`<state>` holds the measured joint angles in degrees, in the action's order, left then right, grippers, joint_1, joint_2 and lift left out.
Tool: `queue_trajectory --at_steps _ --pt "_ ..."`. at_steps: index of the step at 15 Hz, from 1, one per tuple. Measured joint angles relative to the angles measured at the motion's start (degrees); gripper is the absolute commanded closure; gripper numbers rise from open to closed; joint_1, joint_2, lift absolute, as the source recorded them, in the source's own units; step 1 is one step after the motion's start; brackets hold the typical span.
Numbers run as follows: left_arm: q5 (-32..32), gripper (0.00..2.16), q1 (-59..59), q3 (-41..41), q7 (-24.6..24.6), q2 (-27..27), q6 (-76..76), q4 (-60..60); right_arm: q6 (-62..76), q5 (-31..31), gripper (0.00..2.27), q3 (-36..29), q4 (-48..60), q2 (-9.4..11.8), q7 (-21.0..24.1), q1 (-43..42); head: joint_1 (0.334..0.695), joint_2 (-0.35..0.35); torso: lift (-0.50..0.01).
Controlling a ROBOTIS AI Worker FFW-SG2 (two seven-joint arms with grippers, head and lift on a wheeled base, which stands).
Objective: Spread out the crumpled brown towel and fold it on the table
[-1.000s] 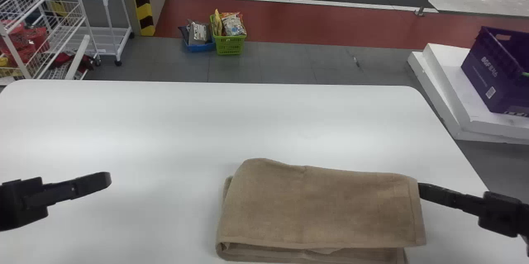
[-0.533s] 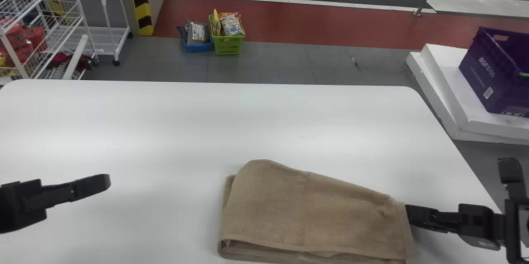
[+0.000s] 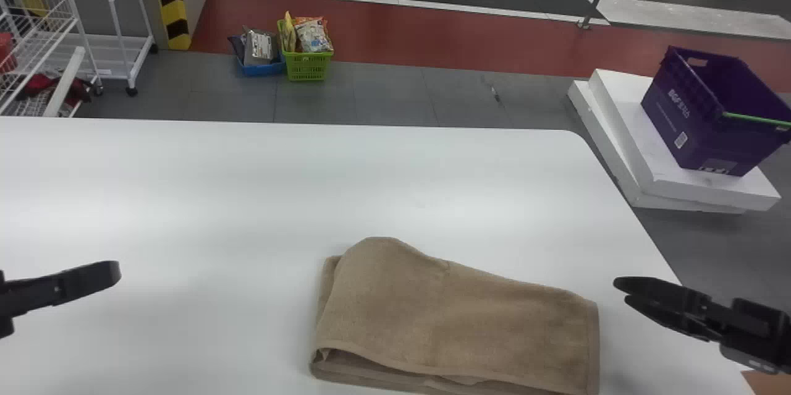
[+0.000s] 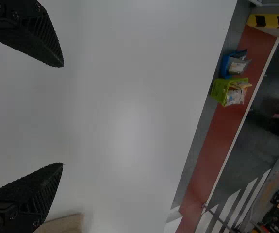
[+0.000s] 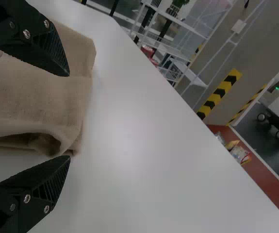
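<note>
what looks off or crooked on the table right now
The towel: its far edge bulges at the left, then slants nearer toward the right, and a lower layer sticks out past the top one at the left. A neat fold would lie square. I see no spill or damage.

The right hand's two fingers stand apart near the folded brown towel.

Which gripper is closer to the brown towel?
The right gripper, just off the right end of the towel; the left gripper is much farther from it.
</note>
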<state>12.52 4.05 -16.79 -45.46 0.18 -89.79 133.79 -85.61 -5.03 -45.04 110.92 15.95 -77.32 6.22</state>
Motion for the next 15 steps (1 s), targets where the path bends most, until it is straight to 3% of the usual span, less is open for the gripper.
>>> queue_trajectory --at_steps 3,7,10,15 --pt "0.1 0.09 0.0 -0.7 -0.3 0.0 0.0 0.1 -3.6 -2.9 0.22 -2.2 6.8 -2.1 -0.6 3.1 0.695 -0.19 -0.127" --pt "0.1 0.09 0.2 -1.4 -0.5 0.0 0.0 0.1 5.8 -2.0 0.35 -1.4 18.0 -4.5 -0.6 10.8 0.695 -0.155 -0.127" --pt "0.1 0.09 0.6 -1.6 -0.9 0.0 0.0 0.1 -0.3 0.9 0.35 -1.8 23.4 -4.4 -0.6 13.7 0.695 -0.154 -0.127" --pt "0.1 0.09 0.8 -2.8 -2.5 0.0 0.0 0.1 -3.6 8.0 0.35 -0.6 23.3 -1.3 -0.6 14.8 0.695 -0.198 -0.127"
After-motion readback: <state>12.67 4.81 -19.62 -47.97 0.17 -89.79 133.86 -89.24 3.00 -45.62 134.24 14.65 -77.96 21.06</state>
